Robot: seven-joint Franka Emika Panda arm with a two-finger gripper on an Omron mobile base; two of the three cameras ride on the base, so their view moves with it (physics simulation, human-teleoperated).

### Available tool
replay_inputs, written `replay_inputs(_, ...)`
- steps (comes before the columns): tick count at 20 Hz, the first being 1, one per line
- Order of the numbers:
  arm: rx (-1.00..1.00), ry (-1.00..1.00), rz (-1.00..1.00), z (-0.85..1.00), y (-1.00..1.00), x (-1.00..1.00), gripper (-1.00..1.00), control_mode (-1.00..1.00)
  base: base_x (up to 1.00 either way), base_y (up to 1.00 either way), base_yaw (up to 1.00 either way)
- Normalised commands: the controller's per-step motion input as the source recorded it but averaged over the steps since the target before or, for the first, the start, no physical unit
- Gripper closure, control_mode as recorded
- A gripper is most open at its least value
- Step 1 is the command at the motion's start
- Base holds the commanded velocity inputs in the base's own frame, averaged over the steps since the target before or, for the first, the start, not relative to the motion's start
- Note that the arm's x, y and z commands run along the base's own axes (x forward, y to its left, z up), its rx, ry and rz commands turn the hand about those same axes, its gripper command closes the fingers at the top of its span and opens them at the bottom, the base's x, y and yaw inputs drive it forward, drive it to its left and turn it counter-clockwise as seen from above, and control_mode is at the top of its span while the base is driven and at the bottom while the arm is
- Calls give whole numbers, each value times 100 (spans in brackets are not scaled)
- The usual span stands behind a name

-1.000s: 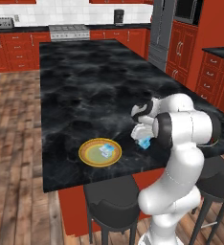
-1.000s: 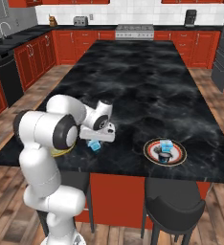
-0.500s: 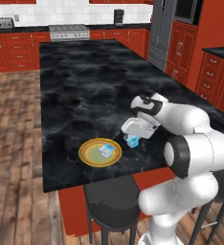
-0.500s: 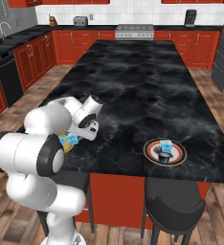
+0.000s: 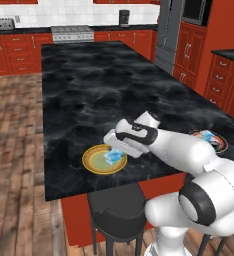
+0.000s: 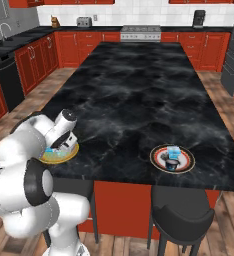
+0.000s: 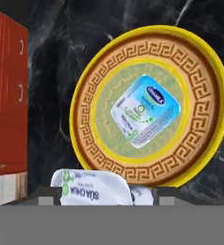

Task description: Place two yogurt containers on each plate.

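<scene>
Black marbled desk (image 5: 99,85) on red cabinets (image 6: 34,60) — dark stools (image 6: 181,215) tucked below, stove (image 5: 71,33) behind, wooden floor (image 5: 14,150).

A long black marble desk (image 5: 114,85) runs down the middle, over a wood plank floor (image 5: 14,150). Red cabinets (image 6: 44,55) line the walls beneath white tile (image 6: 139,12). Two dark stools (image 6: 181,217) stand at the near edge.

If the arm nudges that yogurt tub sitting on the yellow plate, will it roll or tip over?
The yogurt tub looks squat with a broad flat top, so it would probably slide, not roll or tip. Being small, it is likely light. The yellow plate looks smooth, so a light push may send it skidding toward the rim.
</scene>
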Motion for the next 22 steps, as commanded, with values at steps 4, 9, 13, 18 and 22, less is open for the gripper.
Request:
replay_inputs(4, 0, 0, -43, 0, 26, 0, 100, -100, 0, 0, 0)
replay_inputs(9, 0, 0, -27, -3, 28, 17, 100, -100, 0, 0, 0)
replay_inputs(13, 0, 0, -20, -13, 20, 49, 100, -100, 0, 0, 0)
replay_inputs(18, 0, 9, -12, -20, 9, 35, 100, -100, 0, 0, 0)
replay_inputs(22, 0, 11, -11, -23, 6, 16, 100, -100, 0, 0, 0)
